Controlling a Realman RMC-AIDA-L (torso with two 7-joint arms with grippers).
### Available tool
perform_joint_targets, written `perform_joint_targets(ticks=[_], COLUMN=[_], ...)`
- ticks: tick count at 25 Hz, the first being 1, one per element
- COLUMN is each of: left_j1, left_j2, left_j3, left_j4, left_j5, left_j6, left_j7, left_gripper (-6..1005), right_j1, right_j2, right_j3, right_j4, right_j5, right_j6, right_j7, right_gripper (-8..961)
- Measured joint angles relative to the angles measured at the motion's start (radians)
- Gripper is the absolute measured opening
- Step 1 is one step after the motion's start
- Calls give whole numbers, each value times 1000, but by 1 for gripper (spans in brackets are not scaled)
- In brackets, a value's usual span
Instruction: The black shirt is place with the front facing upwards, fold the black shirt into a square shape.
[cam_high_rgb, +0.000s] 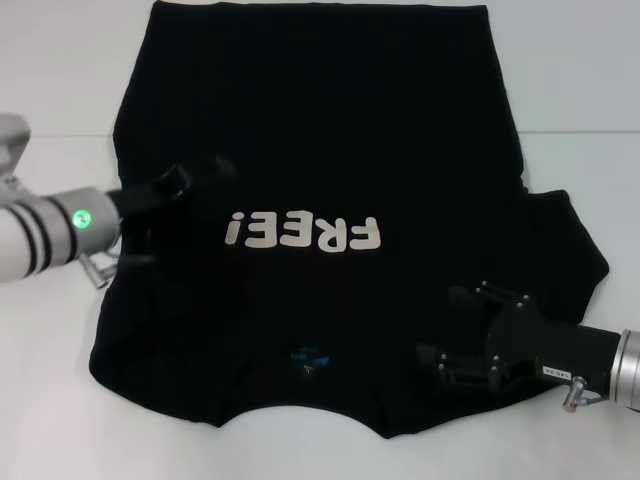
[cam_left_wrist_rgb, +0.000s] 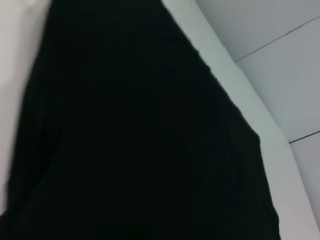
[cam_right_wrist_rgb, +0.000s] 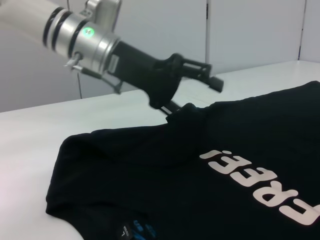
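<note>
White table (cam_high_rgb: 560, 90) carried the black shirt (cam_high_rgb: 320, 130), spread front-up across its middle with the collar nearest the robot and the "FREE!" print (cam_high_rgb: 302, 232) reading upside down in the head view. The shirt's left side was folded in; its right sleeve lay spread. The left gripper (cam_high_rgb: 195, 180) hung over that folded edge, fingers parted, holding nothing. The right gripper (cam_high_rgb: 455, 330) sat low over the right shoulder; its fingers were open and gripped no cloth. A small blue neck label (cam_high_rgb: 307, 357) showed at the collar.
</note>
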Motion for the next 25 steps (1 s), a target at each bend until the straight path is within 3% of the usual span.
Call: perform_joint_targets(ticks=[11,15,25], left_j1=[-93,-95,-73], left_j2=[-27,-27,-22], left_j3=[43,95,101], left_j4=[0,5,1], left_j5=[0,1,-5], left_j6=[-23,-41,-29], left_j7=[82,80,67], left_gripper=[938,939,939], right_j1=[-3,-2,-2], right_j2=[0,0,0], right_j3=[-1,-1,-1], right_j4=[1,1,2], right_j5=[0,0,0], right_j6=[-1,-2,-3], right_j7=[0,1,3], right_gripper=[945,945,944])
